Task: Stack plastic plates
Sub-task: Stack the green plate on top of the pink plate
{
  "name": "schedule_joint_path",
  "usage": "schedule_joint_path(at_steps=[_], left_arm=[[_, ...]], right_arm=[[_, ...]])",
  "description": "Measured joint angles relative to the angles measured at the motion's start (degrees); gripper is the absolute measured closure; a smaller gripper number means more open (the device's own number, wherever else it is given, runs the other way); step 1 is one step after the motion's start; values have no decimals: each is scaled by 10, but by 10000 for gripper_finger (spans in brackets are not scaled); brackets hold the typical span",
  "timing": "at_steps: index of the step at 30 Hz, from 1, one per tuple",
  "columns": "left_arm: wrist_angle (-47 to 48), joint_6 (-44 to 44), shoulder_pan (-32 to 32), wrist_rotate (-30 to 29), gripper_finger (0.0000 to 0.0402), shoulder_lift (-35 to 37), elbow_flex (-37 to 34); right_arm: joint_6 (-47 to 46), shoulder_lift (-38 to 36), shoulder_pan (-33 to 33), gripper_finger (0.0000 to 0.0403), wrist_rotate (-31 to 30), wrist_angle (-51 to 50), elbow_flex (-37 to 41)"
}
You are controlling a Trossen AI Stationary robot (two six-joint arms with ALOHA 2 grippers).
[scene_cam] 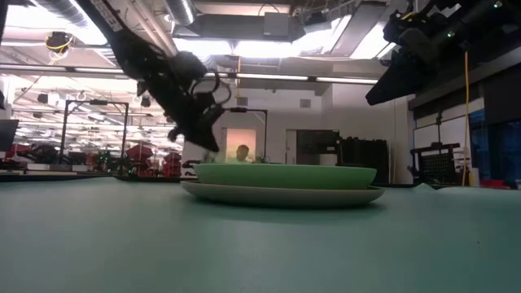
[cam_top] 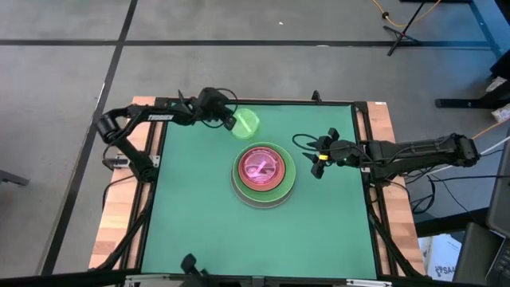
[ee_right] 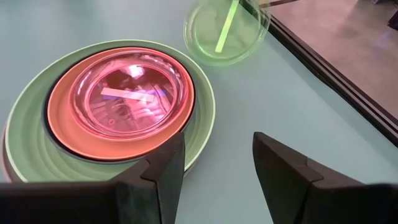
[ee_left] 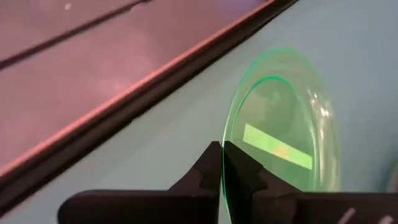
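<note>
A stack of plates [cam_top: 263, 174] sits mid-table: grey at the bottom, then light green [ee_right: 25, 134], dark teal, salmon [ee_right: 68, 134], and a small pink plate [ee_right: 127, 93] on top. In the low view the stack [scene_cam: 281, 183] shows edge-on. The small clear green plate [cam_top: 246, 123] is near the far edge, in my left gripper [cam_top: 230, 119], which is shut on it. My right gripper [cam_top: 318, 158] hovers open to the right of the stack, touching nothing. No other plate is in view. My left gripper [ee_left: 222, 154] pinches the small green plate's rim [ee_left: 225, 127] between its two fingers, one finger on each face. It comes at the plate's left side from the table's left. The plate sits tilted in the hold; whether its other rim touches the table, I cannot tell.
The green table mat [cam_top: 199, 223] has open room on the near side and to the left of the stack. A raised dark frame [ee_right: 329, 68] runs along the mat's far edge, close behind the green plate [ee_right: 227, 28]. Cables and stands lie on the floor beyond.
</note>
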State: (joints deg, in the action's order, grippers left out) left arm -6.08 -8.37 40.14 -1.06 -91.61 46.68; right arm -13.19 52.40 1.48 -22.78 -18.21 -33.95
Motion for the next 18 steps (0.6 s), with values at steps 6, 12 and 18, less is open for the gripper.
schedule_joint_path(at_steps=[6,12,18], left_arm=[[0,13,-24,-18,400,54,0],[4,28,-33,-51,400,92,0],[5,28,-60,127,400,105,1]], right_arm=[[0,0,0,221,2,0,0],[0,0,0,221,3,0,0],[0,0,0,221,-2,0,0]])
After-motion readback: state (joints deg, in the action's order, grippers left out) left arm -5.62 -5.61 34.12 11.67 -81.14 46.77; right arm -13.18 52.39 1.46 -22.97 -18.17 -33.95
